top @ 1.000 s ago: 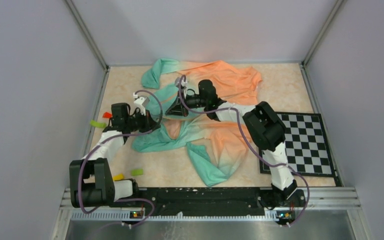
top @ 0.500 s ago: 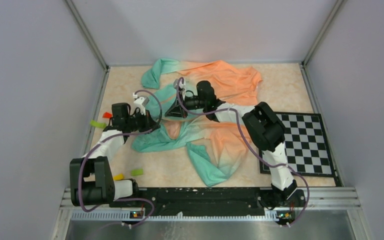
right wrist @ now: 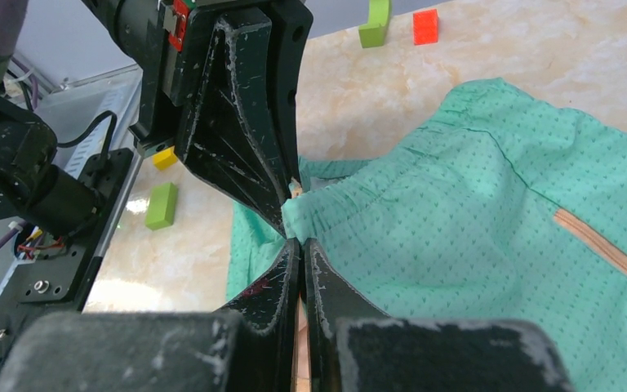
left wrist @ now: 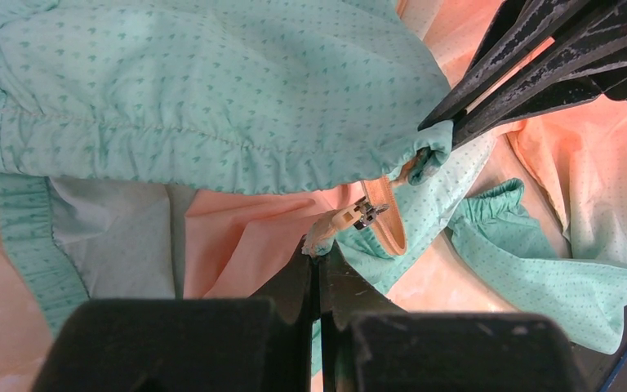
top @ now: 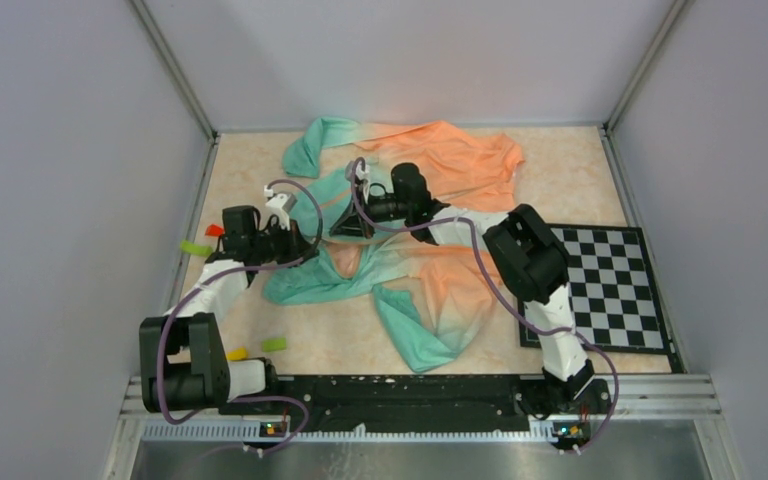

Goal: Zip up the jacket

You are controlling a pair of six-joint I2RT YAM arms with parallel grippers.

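Observation:
The jacket lies crumpled across the table, teal at the near and left parts, orange at the back. My left gripper is shut on the bottom end of one zipper edge, just below the metal slider. My right gripper is shut on the teal hem corner of the other front edge and holds it lifted. The two grippers are tip to tip. The right fingers show in the left wrist view. The left fingers show in the right wrist view.
A checkerboard lies at the right, partly under the right arm. Small blocks lie on the left side: green, red, yellow and green. Grey walls enclose the table.
My right gripper has barely moved. The left arm has hardly moved.

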